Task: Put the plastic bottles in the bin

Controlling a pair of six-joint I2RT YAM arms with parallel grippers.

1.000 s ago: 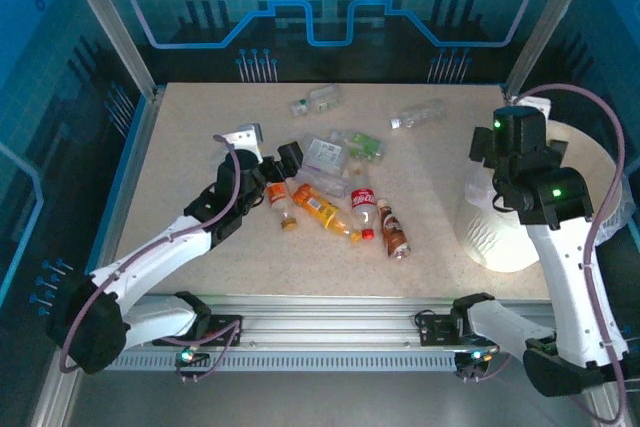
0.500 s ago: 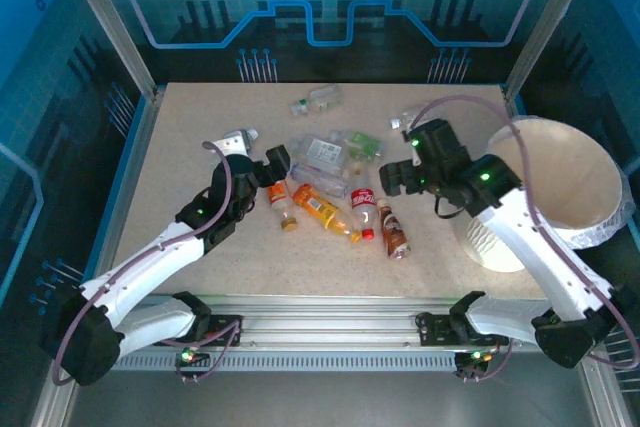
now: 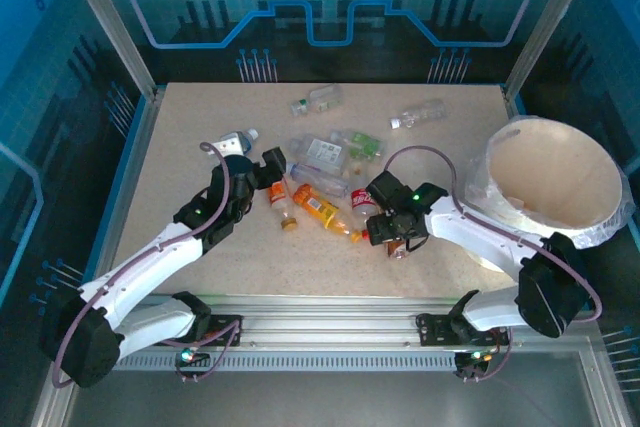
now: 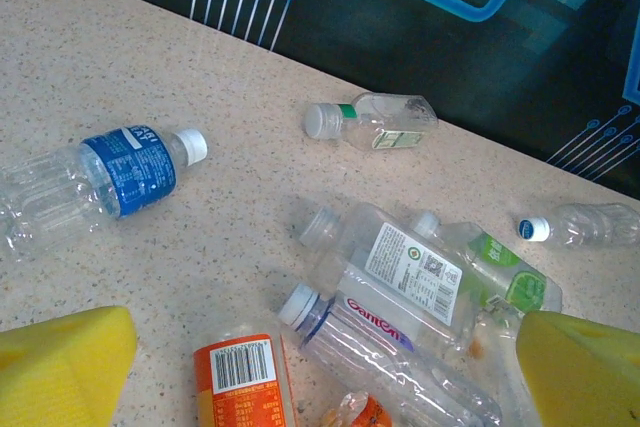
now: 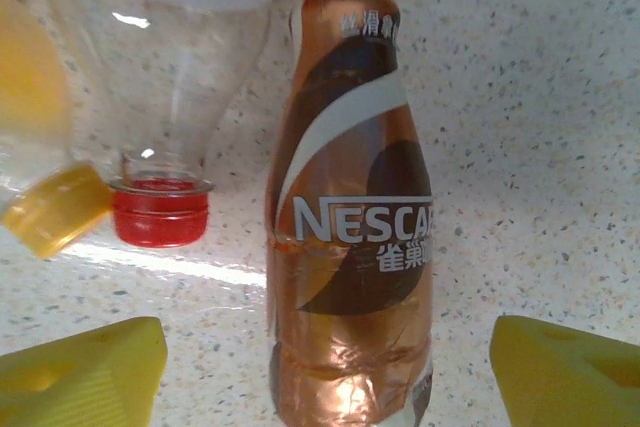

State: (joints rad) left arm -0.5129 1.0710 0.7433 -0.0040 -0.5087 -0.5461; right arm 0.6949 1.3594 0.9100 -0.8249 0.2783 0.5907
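Bottles: we see the plastic bottles (image 3: 330, 182) lying loose mid-table, most in one heap, two more nr the back edge, all well apart from the bin.
Brown btl (image 5: 350, 247): lies btwn the R claw's pads w/ a gap each side; red-capped btl (image 5: 165, 77) just beside it.
Bin (image 3: 556, 179): at the table's R edge, clear bag (image 3: 622, 209) over its rim.
R claw (image 3: 393, 234): spread, straddling the brown btl, not gripping it.
L claw (image 4: 320, 367): spread wide, holding nothing, over the heap's L side.
Open room: we find bare table around the blue-label btl (image 4: 110, 177) and along the near edge.
Cut off: brown btl's base and orange-label btl (image 4: 245, 382) run out of frame; R arm (image 3: 480, 237) covers part of the bin's wall.
Surface/room: speckled beige table (image 3: 170, 167), metal frame posts (image 3: 108, 22), blue-lit panels (image 3: 330, 7) behind.
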